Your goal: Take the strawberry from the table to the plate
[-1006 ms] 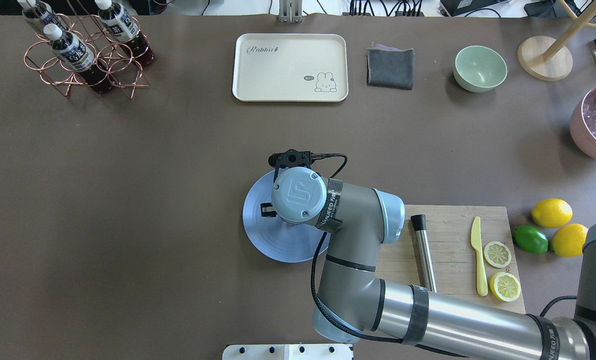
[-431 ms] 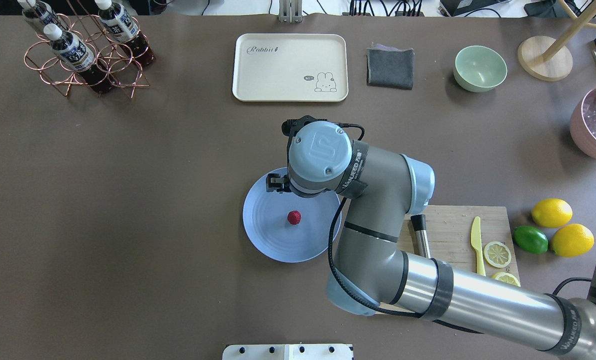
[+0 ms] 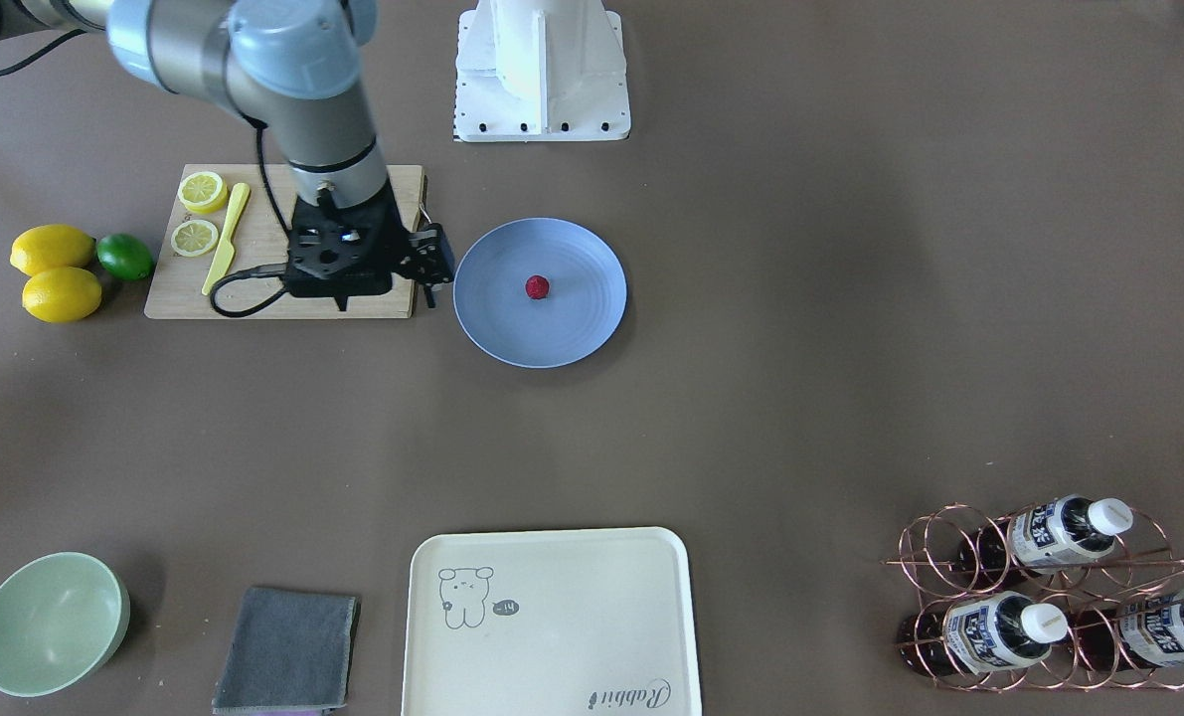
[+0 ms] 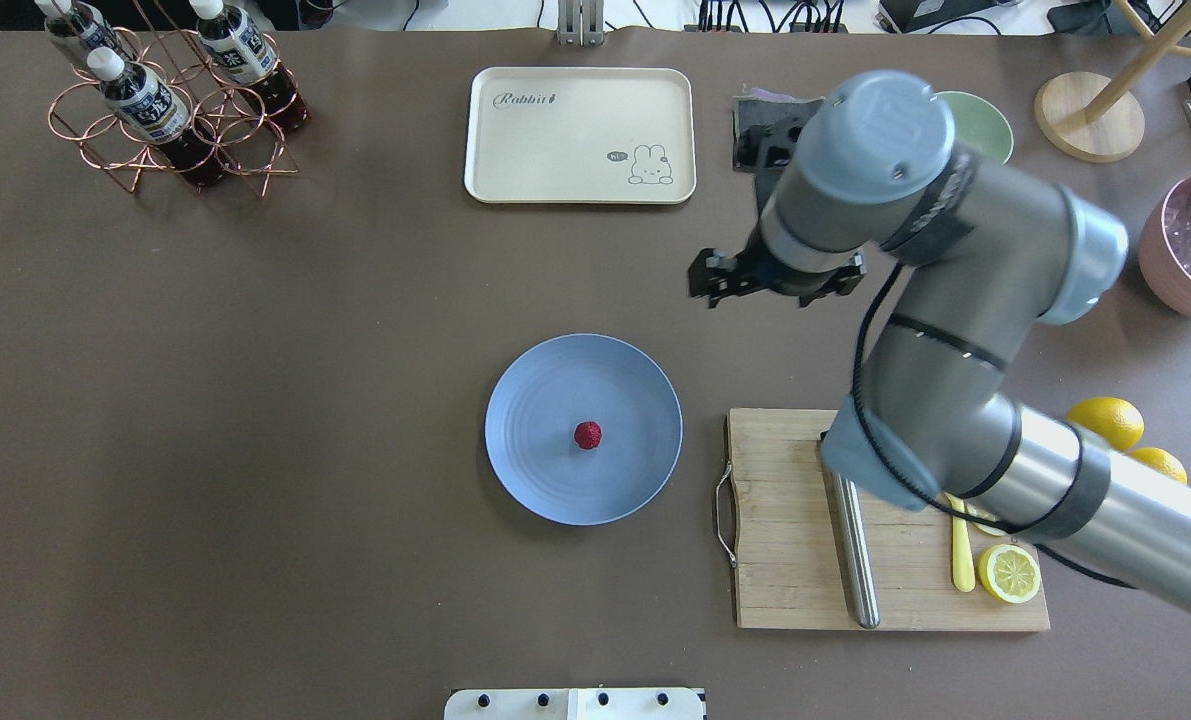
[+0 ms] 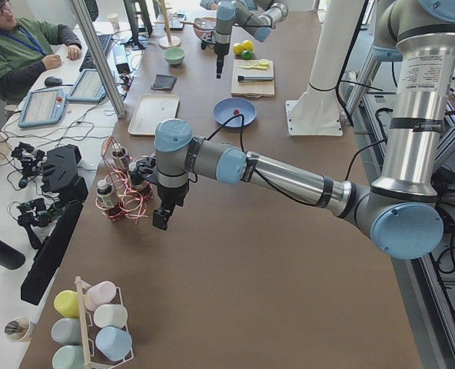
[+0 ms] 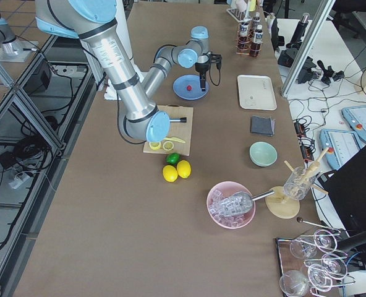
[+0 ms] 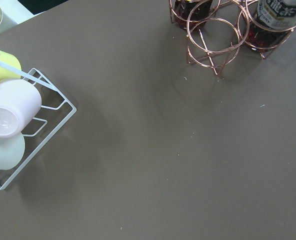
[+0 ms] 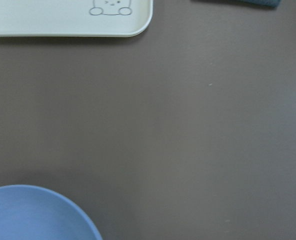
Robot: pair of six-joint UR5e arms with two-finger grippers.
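Sitting near the centre of the plate (image 4: 535, 490): strawberry (image 4: 587, 434). Right gripper (image 4: 715, 278) is clear of the plate, nothing seen in it, opening unclear. Left gripper (image 5: 160, 219) hangs by the bottle rack (image 5: 118, 196); can't tell its opening.

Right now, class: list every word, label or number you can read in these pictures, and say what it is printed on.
"Rabbit": script in one corner of the cream tray.
The speech bubble on the same tray: too small to read.
Labels on the bottles: too blurred to read.
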